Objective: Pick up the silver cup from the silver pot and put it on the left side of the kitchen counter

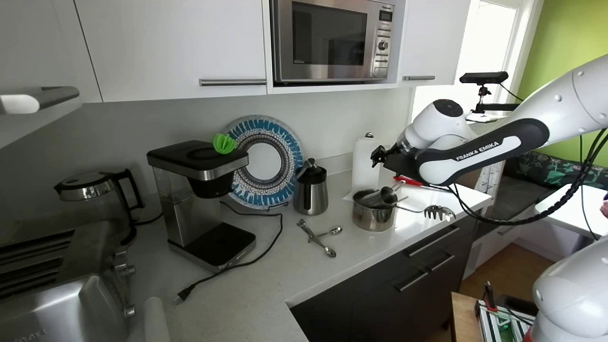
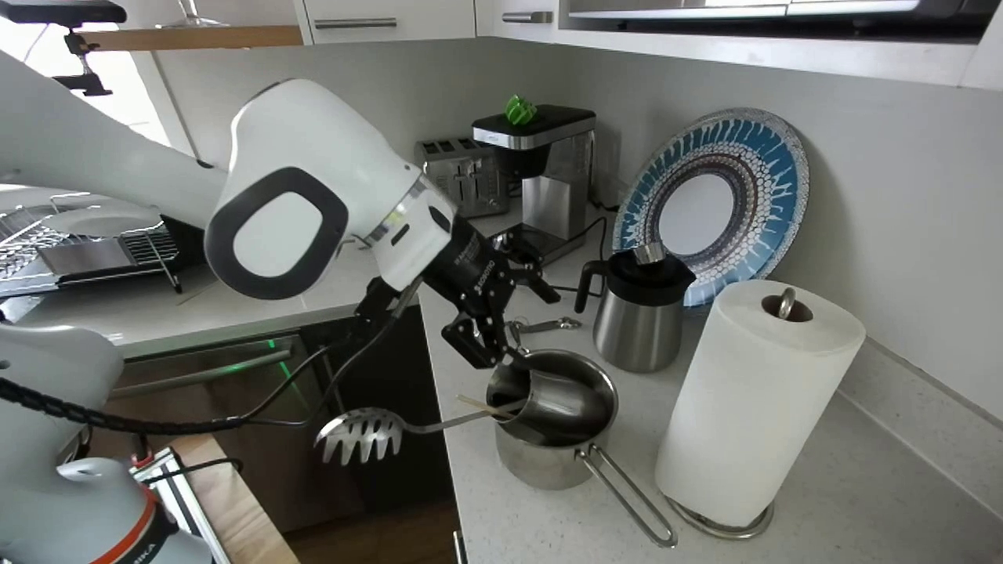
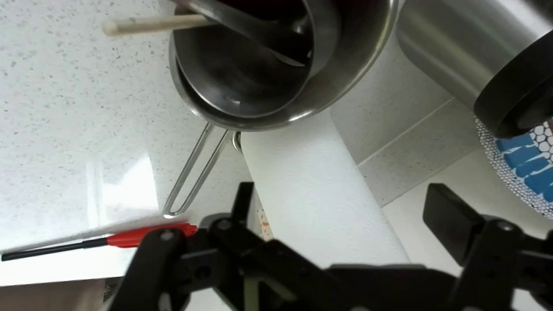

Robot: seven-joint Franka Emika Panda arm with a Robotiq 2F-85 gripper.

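Silver cup [image 2: 566,403]: tilted in the silver pot [image 2: 541,464], spaghetti server [image 2: 368,418] handle-first inside; likely light, stiff, slippery. I'd pinch the cup's rim wall. My gripper [image 3: 344,205]: spread, holding nothing.

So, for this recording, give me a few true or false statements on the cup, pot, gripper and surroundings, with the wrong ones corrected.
1. The silver cup lies tilted in the silver pot. True.
2. The gripper grasps the cup. False: the gripper stands open, holding nothing.
3. The black-lidded steel jug stands on the kitchen counter. True.
4. The red and black tool lies inside the pot. False: the tool lies on the counter.
5. The green object sits on the coffee maker. True.
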